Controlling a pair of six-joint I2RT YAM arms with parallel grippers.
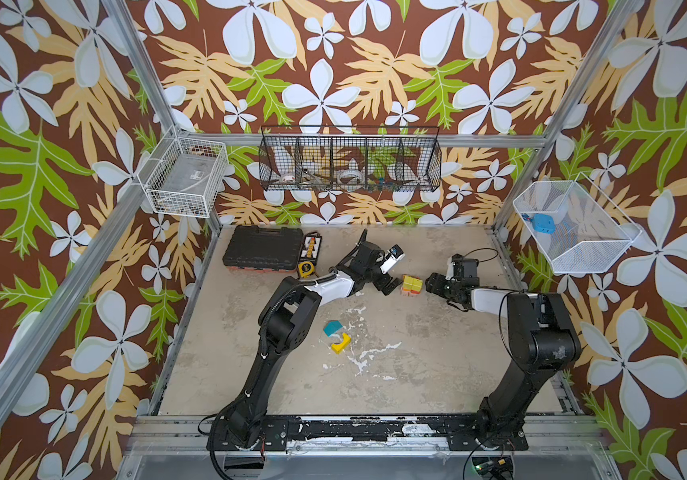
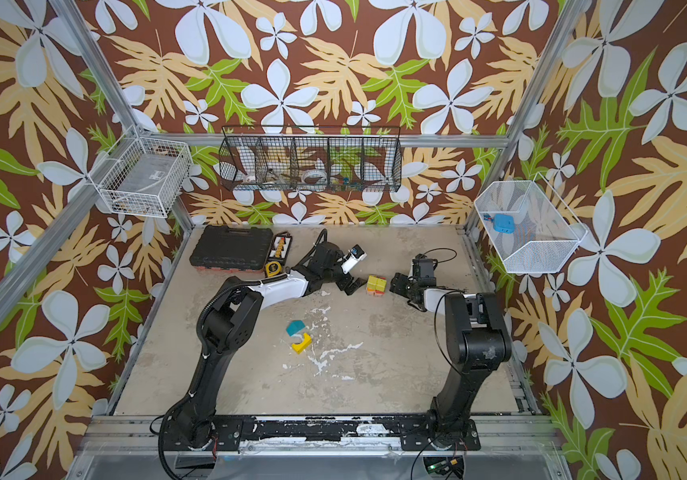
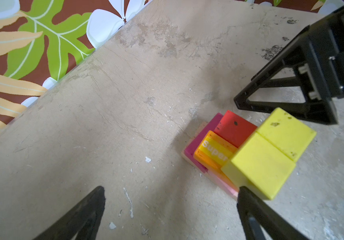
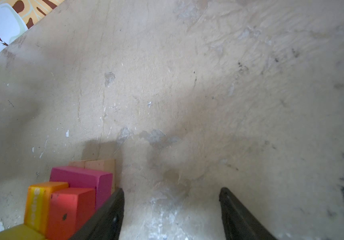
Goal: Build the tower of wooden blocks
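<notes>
Yellow-topped tower (image 1: pixel 411 286), part-built, stood far-centre on the bench (image 1: pixel 416 353): tan and magenta layers below, red and orange above. Left fingers (image 3: pixel 256 218) were splayed wide and empty just left of it. Right fingers (image 4: pixel 239 216) were parted and empty just right. Teal block (image 1: pixel 334 328) and yellow arch block (image 1: pixel 342 344) lay loose, nearer. Advised: back both sets off level, sparing the yellow pair, before fetching these. Legible: "Super", white, on the orange block (image 3: pixel 214 150).
</notes>
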